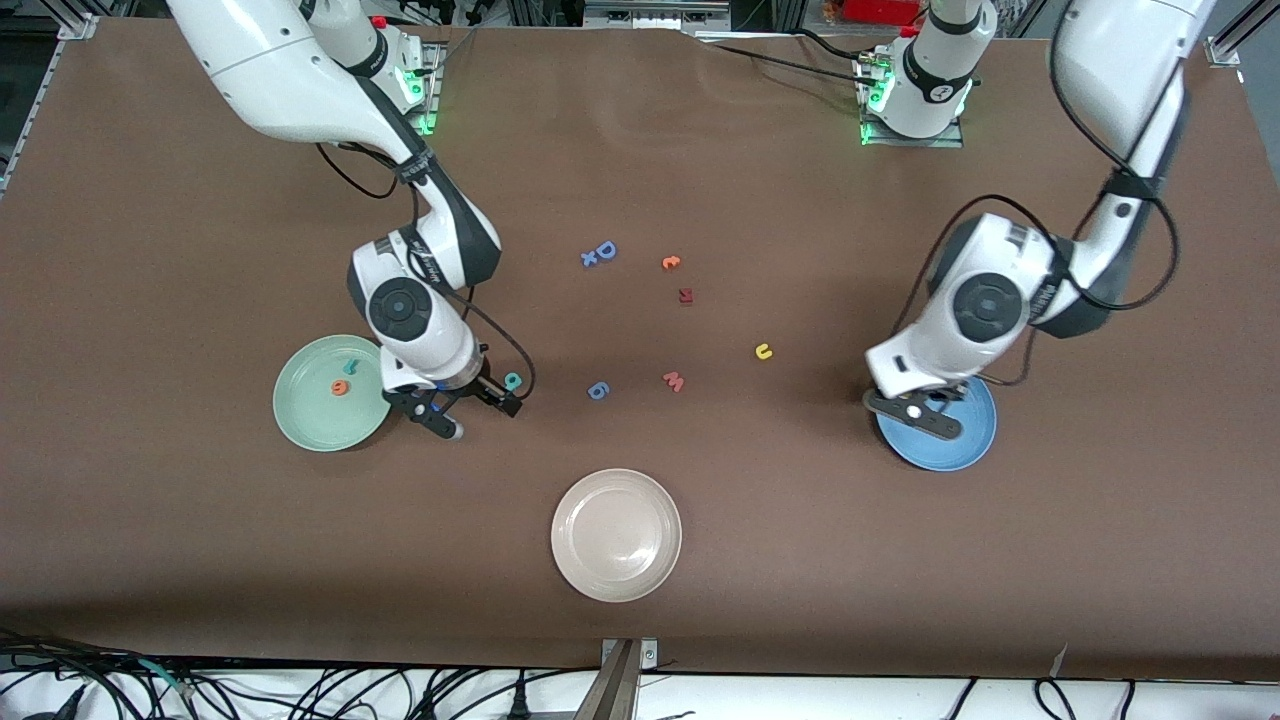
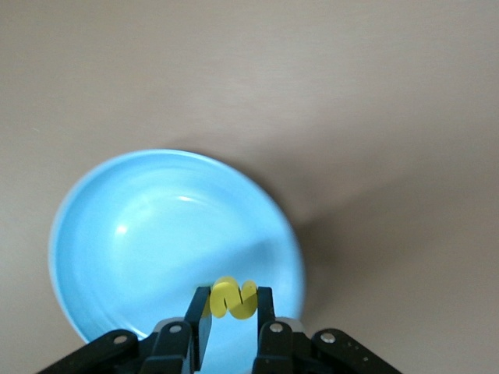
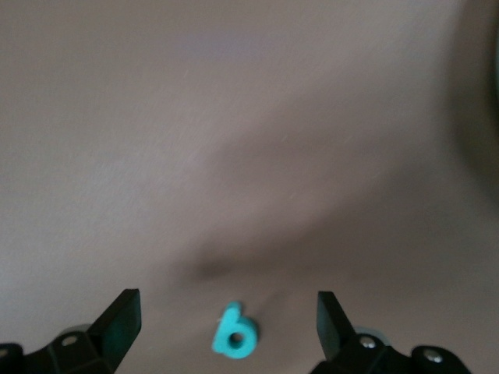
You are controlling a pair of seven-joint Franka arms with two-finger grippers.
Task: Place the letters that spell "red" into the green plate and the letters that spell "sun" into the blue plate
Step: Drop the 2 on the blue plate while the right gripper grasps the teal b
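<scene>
table [image 1: 640, 180]: brown top carrying three plates and the loose foam letters, which lie about its middle.
green plate [image 1: 310, 420]: toward the right arm's end of the table; an orange "e" [image 1: 341, 387] and a teal "r" [image 1: 351, 367] already lie in it.
blue plate [image 1: 975, 445]: toward the left arm's end of the table, partly covered by the left arm's wrist; its inside looks bare in the left wrist view.
off-white plate [image 1: 616, 534]: near the table edge closest to the front camera, no letters in it.
right gripper [image 1: 478, 410]: low over the table just beside the green plate, on the plate's side toward the table's middle; fingers spread wide, nothing held.
left gripper [image 2: 232, 319]: over the blue plate, near its rim; fingers pinched on a yellow "s" [image 2: 234, 298].
teal "b" [image 3: 235, 331]: flat on the table, between the right gripper's open fingers and under them, stem and loop lying roughly across the gap.
key relation: the "b" sits centred in the right gripper's span, so that arm is the one placed for it; I judge a straight drop and a close would take it.
yellow "u" [image 1: 763, 351]: on the table between its middle and the blue plate, nearer the left arm.
dark "n" [image 1: 685, 295]: near the table's middle, still to be moved.
</scene>
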